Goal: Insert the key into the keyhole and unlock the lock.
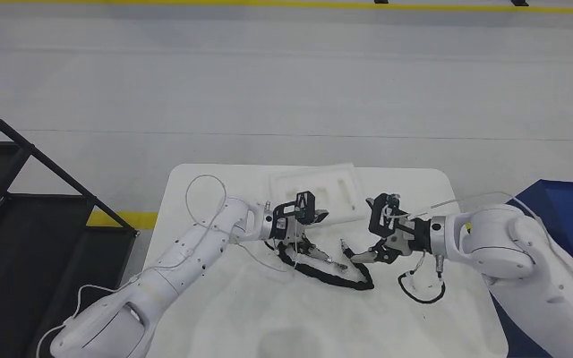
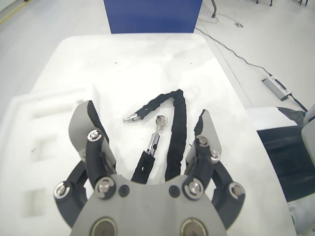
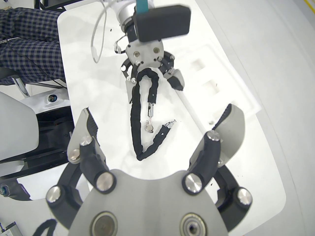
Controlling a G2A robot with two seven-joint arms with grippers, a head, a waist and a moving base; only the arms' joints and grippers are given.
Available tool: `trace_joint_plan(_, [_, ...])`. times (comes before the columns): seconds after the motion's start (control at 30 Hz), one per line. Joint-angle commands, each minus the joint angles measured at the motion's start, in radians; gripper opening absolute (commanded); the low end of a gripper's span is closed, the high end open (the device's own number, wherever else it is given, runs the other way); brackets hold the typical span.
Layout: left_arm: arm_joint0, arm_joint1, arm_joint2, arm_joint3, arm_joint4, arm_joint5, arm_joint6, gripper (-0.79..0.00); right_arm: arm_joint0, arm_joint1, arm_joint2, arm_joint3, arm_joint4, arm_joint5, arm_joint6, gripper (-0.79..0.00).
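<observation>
A chain lock in a black fabric sleeve (image 2: pixel 178 133) lies bent in a loop on the white table (image 1: pixel 224 304). At one end sits its silver lock cylinder (image 2: pixel 153 144), with a small silver key (image 2: pixel 162 122) stuck in its end. The other end, a silver pin (image 2: pixel 131 118), lies loose beside the key. My left gripper (image 2: pixel 145 109) is open and straddles the loop of the chain lock (image 3: pixel 137 124) without gripping it. My right gripper (image 3: pixel 157 109) is open too, hovering just short of the key (image 3: pixel 149 127) and the pin (image 3: pixel 169 124). From above, the left gripper (image 1: pixel 302 237) and right gripper (image 1: pixel 363 255) face each other across the key (image 1: pixel 338 261).
A white foam tray (image 1: pixel 313 183) with moulded pockets lies at the table's far side, close behind the left gripper. A black cable loop (image 1: pixel 421 288) hangs under the right arm. A blue cabinet (image 2: pixel 152 3) stands beyond one end of the table.
</observation>
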Motion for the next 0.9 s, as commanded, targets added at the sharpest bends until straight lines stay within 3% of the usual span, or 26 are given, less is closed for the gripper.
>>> trace_joint_plan(0.0, [-0.018, 0.012, -0.024, 0.004, -0.004, 0.001, 0.028, 0.0, 0.032, -0.008, -0.021, 0.037, -0.008, -0.016, -0.024, 0.0])
trace_joint_plan(0.2, [-0.09, 0.057, -0.043, 0.02, -0.033, 0.001, 0.066, 0.0, 0.154, -0.043, -0.092, 0.172, 0.003, -0.077, -0.14, 0.0])
trace_joint_plan(0.4, [-0.196, 0.116, 0.006, 0.039, -0.112, 0.001, 0.064, 0.0, 0.307, -0.084, -0.155, 0.329, 0.003, -0.151, -0.241, 0.0])
trace_joint_plan(0.53, [-0.282, 0.167, 0.066, 0.016, -0.16, 0.001, 0.004, 0.0, 0.413, -0.116, -0.21, 0.418, -0.033, -0.202, -0.28, 0.0])
trace_joint_plan(0.87, [-0.447, 0.308, 0.172, -0.034, -0.522, 0.001, -0.096, 0.0, 0.613, -0.199, -0.334, 0.595, -0.068, -0.221, -0.362, 0.0])
